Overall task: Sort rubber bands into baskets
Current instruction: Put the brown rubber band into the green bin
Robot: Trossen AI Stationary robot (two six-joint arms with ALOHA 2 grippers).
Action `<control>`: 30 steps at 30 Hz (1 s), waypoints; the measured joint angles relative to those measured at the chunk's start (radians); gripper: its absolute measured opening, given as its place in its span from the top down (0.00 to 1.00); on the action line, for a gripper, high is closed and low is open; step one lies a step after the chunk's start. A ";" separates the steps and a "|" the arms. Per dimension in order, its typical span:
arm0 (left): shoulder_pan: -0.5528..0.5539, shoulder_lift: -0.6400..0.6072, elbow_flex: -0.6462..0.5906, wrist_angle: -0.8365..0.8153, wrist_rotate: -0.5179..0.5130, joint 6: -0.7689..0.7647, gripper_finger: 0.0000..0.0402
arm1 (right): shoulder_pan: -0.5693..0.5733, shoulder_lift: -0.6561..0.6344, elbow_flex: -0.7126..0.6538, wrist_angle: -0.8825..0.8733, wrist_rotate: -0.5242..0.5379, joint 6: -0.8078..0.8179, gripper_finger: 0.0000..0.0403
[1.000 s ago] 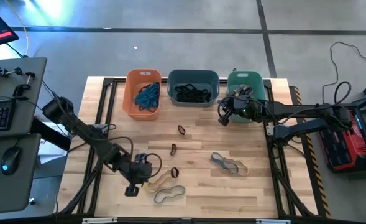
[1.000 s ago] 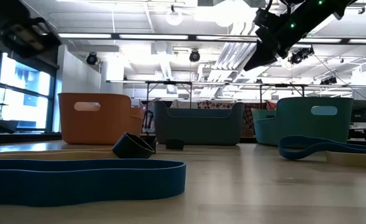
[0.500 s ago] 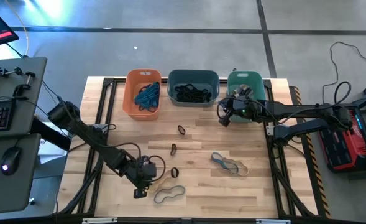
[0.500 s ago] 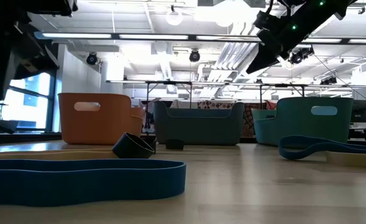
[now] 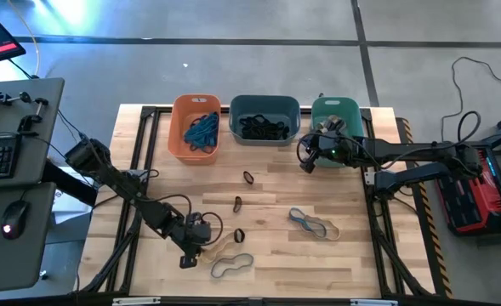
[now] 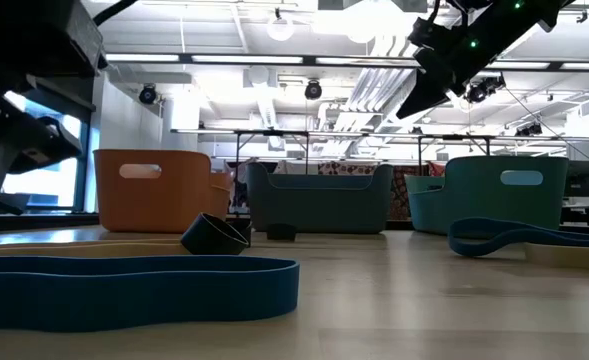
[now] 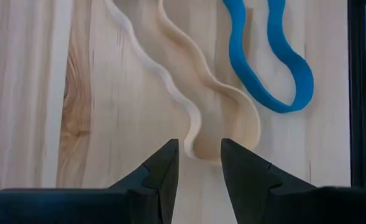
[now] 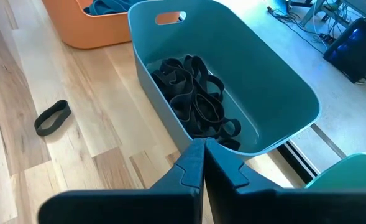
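Risk: the left hand (image 7: 197, 163) hangs low over the tan rubber band (image 7: 189, 93) at the lower left of the high view, fingers a narrow gap apart and holding nothing. The band stands on edge on the worktop (image 5: 352, 255), and only its end loop sits between the fingertips. A closing pinch is likely to slide off the thin edge or skid on the wood and come up empty. The blue rubber band (image 7: 263, 59) lies just beside the tan one, so a drifting grasp could snag both and mix colours.

Right hand (image 8: 202, 163): fingers pressed together, empty, hovering by the near rim of the slate basket (image 8: 232, 68) at the upper right of the high view.

Rubber bands: flat, floppy loops in wavy outlines.
- Loose on the worktop: the tan and blue pair near the left hand; a second blue and tan pair (image 5: 312, 223) at centre right; three small dark bands (image 5: 238, 204) in the middle.
- Sorted: blue ones in the orange basket (image 5: 176, 127), dark ones in the slate basket.
- The teal basket (image 5: 339, 105) is largely covered by the right arm; its contents cannot be seen.

Baskets: three in a row along the top edge of the worktop.
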 joint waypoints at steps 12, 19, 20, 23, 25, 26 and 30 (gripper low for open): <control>0.000 0.053 -0.039 0.089 0.000 0.031 0.77 | 0.000 0.000 0.000 0.000 0.000 0.000 1.00; 0.020 0.088 -0.038 0.147 0.028 0.071 0.82 | 0.000 0.000 0.000 0.001 -0.016 0.003 1.00; 0.020 0.083 -0.038 0.138 0.027 0.077 0.84 | 0.000 0.000 0.000 0.001 -0.020 0.003 1.00; 0.023 0.046 -0.034 0.058 0.022 0.088 0.93 | 0.000 0.000 0.000 0.002 -0.039 0.004 1.00; 0.032 0.015 -0.016 -0.033 0.012 0.102 0.98 | 0.000 0.000 0.000 0.016 -0.043 0.014 1.00; 0.036 -0.004 -0.006 -0.082 -0.010 0.104 0.99 | 0.000 0.000 0.000 0.027 -0.049 0.028 1.00; 0.062 -0.079 0.015 -0.222 -0.094 0.122 0.99 | 0.000 0.002 0.000 0.032 -0.163 0.031 1.00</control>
